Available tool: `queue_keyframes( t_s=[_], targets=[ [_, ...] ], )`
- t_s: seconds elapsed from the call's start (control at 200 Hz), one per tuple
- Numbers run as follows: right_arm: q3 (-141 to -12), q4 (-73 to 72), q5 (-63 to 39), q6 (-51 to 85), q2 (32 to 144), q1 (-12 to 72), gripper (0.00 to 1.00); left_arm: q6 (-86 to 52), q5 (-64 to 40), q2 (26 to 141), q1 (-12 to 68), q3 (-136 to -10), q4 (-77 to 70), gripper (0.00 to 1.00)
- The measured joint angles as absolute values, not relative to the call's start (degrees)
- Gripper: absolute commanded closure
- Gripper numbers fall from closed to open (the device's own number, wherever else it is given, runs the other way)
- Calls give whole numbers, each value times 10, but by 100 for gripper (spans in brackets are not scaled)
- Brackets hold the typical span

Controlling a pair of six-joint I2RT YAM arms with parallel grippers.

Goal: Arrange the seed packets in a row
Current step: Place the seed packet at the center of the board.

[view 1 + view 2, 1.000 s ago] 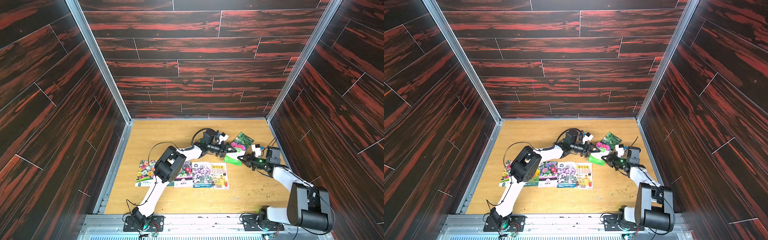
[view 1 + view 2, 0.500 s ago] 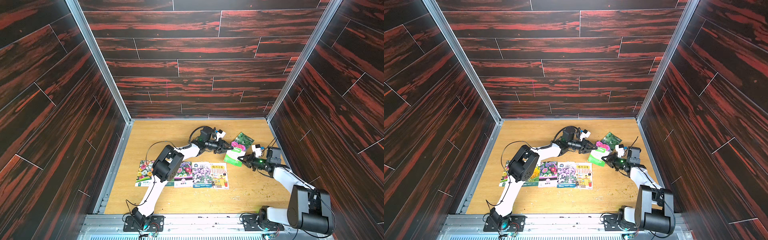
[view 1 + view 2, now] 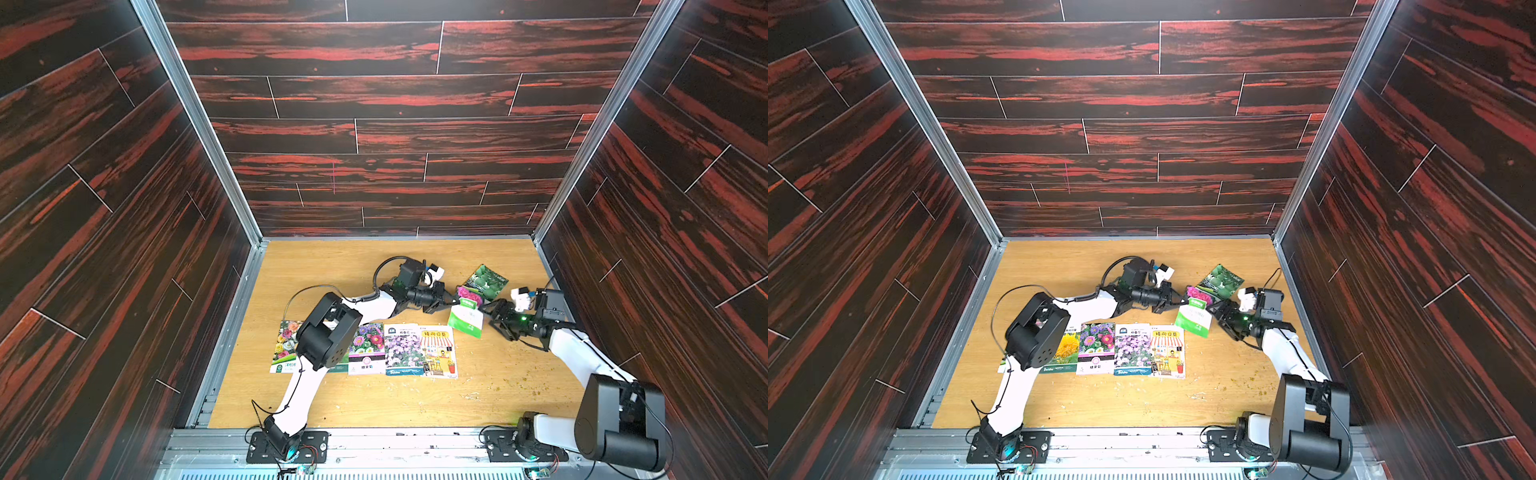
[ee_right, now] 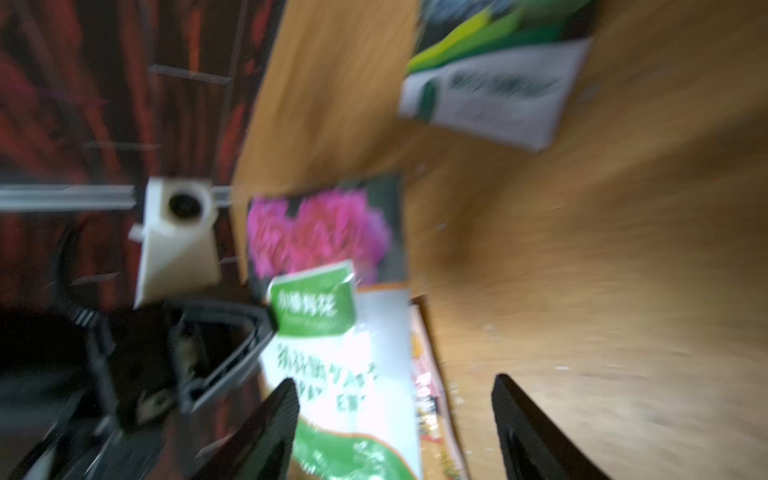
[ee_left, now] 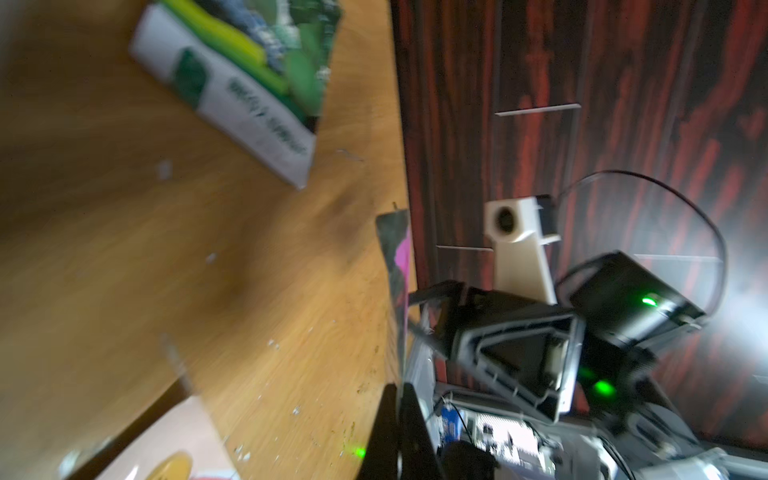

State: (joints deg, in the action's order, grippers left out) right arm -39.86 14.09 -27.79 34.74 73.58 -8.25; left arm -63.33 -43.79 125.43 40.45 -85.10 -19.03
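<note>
Seed packets lie five abreast in a row on the near middle of the tabletop, edges touching, the leftmost partly hidden under the left arm's elbow. A sixth, the pink-flower packet with a green and white label, stands tilted just beyond the row's right end, between the two grippers. The green melon packet lies flat farther back on the right. The left gripper has its jaws clenched on the pink-flower packet's left edge, while the right gripper has its jaws spread wide and empty, close beside the packet's right edge. The risk, as I judge it, is that a thin glossy packet pinched at one edge may swivel or slip out on the way down, or catch on the open right jaws. Set down carelessly, it could overlap the shopfront packet or shove the row askew. The elbow, low above the row, could drag packets too.
</note>
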Motion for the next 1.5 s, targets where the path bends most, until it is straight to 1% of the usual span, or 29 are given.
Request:
queue_keyframes(
  t_s=[0.1, 0.18, 0.346, 0.486, 0.611, 0.797, 1.142, 1.182, 1.293, 1.393, 1.448, 1.498],
  targets=[
    [-399, 176, -213, 346, 709, -108, 22, -647, -352, 1210, 430, -804, -163, 100],
    [-399, 192, -183, 344, 698, -118, 22, -662, -284, 1187, 458, -788, -140, 100],
    [-388, 202, -170, 338, 700, -118, 22, -686, -164, 1173, 524, -793, -91, 100],
    [-369, 202, -171, 334, 700, -120, 22, -714, -101, 1174, 569, -793, -62, 100],
    [-349, 195, -179, 333, 701, -120, 22, -735, -68, 1185, 588, -803, -42, 100],
    [-333, 181, -204, 333, 720, -120, 22, -754, -44, 1202, 589, -816, -25, 100],
    [-332, 158, -234, 333, 740, -120, 22, -772, -40, 1232, 589, -827, -6, 100],
    [-332, 157, -234, 333, 741, -120, 22, -772, -40, 1232, 589, -830, -6, 95],
    [-332, 154, -231, 333, 756, -119, 22, -769, -43, 1233, 589, -834, -4, 71],
    [-330, 150, -226, 333, 766, -117, 22, -771, -45, 1233, 590, -835, 6, 56],
    [-330, 150, -222, 333, 769, -114, 22, -773, -44, 1233, 591, -835, 14, 50],
    [-330, 150, -217, 333, 770, -111, 22, -770, -44, 1233, 592, -835, 23, 48]
  ],
)
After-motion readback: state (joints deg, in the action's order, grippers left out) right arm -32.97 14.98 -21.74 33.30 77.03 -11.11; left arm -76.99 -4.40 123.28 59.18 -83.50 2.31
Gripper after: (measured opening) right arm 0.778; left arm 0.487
